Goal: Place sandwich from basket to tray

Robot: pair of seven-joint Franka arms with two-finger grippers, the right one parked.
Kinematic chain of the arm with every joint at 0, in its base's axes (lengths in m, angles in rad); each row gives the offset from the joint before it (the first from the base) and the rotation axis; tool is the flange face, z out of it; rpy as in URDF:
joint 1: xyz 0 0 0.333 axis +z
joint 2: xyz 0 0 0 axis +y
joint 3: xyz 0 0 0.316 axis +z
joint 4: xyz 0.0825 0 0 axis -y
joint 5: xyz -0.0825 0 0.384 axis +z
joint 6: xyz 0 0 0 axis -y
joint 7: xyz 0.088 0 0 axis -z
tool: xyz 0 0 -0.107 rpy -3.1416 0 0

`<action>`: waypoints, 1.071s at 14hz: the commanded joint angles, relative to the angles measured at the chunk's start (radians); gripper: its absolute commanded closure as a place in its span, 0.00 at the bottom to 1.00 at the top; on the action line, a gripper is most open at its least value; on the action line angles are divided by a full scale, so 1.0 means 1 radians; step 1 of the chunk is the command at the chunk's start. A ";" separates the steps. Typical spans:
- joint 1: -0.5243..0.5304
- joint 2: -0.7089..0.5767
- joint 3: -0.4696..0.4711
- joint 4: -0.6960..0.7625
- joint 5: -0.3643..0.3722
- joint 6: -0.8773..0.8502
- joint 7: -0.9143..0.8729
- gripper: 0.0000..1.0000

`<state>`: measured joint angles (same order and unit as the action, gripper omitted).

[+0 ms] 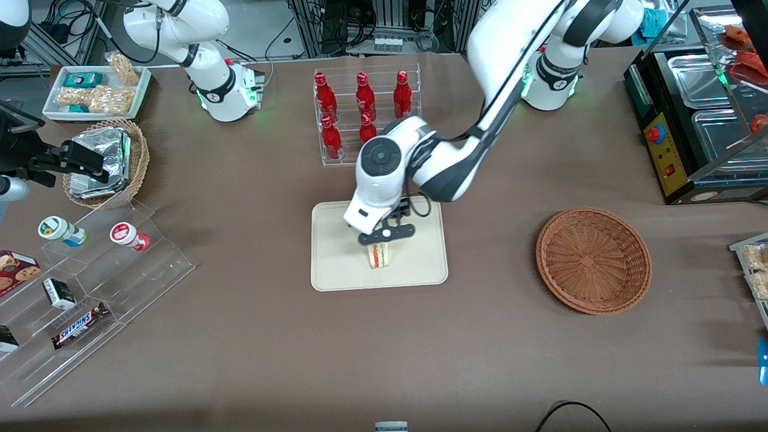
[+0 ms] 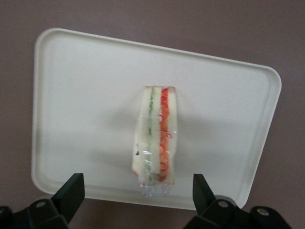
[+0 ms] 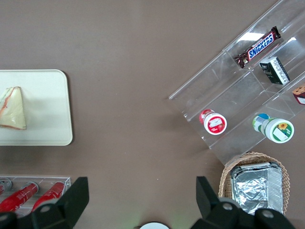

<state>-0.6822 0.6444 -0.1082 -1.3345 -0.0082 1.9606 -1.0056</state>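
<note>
The sandwich [image 1: 379, 257] rests on the cream tray [image 1: 336, 267], near the tray's middle, with its red and green layers facing the front camera. My left gripper [image 1: 387, 233] hovers just above it, open and empty. In the left wrist view the sandwich [image 2: 156, 136] lies on the tray [image 2: 86, 86], and the gripper [image 2: 137, 187] has its fingers [image 2: 71, 188] spread wide apart, clear of the wrap. The reddish-brown basket [image 1: 593, 261] stands empty toward the working arm's end. The right wrist view also shows the sandwich [image 3: 12, 109] on the tray [image 3: 47, 105].
A clear rack of red bottles [image 1: 366, 114] stands beside the tray, farther from the front camera. A stepped acrylic stand with snacks [image 1: 84, 282], a smaller basket of foil packets [image 1: 108, 162] and a white snack tray [image 1: 96, 90] lie toward the parked arm's end. A black warmer [image 1: 696, 120] stands at the working arm's end.
</note>
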 commanded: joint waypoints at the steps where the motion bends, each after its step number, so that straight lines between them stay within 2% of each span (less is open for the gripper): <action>1: 0.082 -0.119 0.002 -0.058 -0.004 -0.156 -0.002 0.00; 5: 0.220 -0.279 0.002 -0.265 0.000 -0.160 0.226 0.00; 11: 0.438 -0.561 0.002 -0.527 0.001 -0.170 0.663 0.00; 15: 0.564 -0.687 -0.001 -0.580 0.002 -0.224 0.847 0.00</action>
<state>-0.1783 0.0428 -0.0940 -1.8628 -0.0068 1.7588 -0.2238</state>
